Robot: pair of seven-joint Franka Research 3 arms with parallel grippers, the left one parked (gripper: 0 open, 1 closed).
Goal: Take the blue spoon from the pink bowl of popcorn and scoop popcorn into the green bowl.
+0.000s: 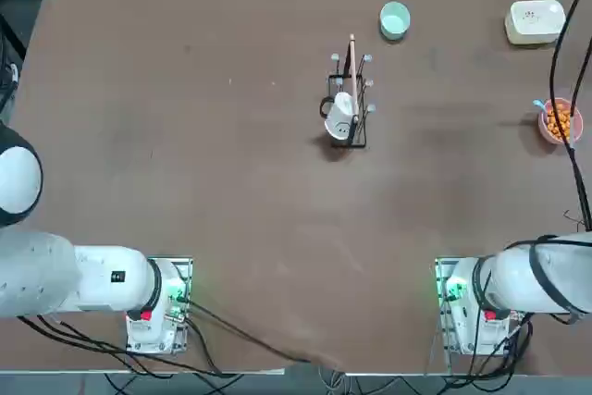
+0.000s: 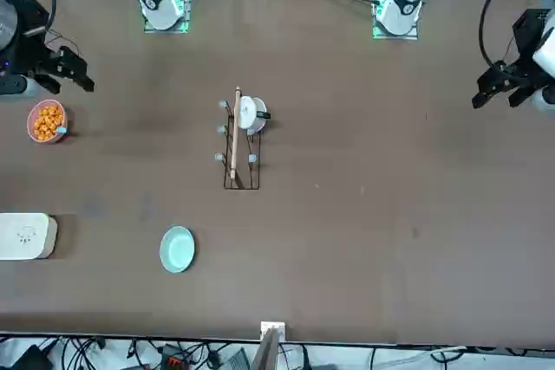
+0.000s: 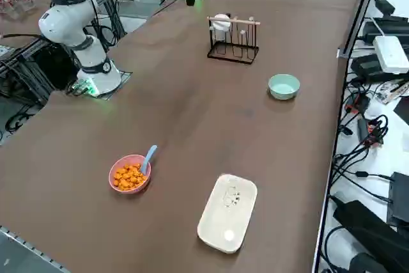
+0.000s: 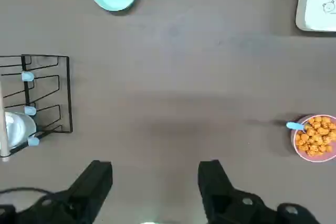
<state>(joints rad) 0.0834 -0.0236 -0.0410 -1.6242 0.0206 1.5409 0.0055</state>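
Clearly nothing is held yet: the right gripper [image 4: 155, 182] hangs high over bare table [image 1: 231, 210] with its fingers [image 4: 97, 179] spread wide apart and empty. In the top view the pink bowl [image 1: 561, 122] sits at about three o'clock, close to the table's right edge, heaped with popcorn [image 1: 558, 122]; the blue spoon [image 1: 539, 106] leans on its rim, handle poking out toward ten o'clock. The green bowl [image 1: 395, 19] stands well apart at about one o'clock, empty.

The spoon looks light, stiff and smooth plastic, likely to slip or pivot; the free handle end outside the rim seems the best hold. Both bowls look light enough to slide if nudged, and the popcorn is loose and would roll off a tilted spoon.

Open table lies between the bowls. The mug rack [image 1: 348, 99] stands near the centre, and the cream box [image 1: 536, 21] sits at two o'clock, beside the direct path between the bowls. A dark cable [image 1: 561, 34] crosses near the pink bowl.
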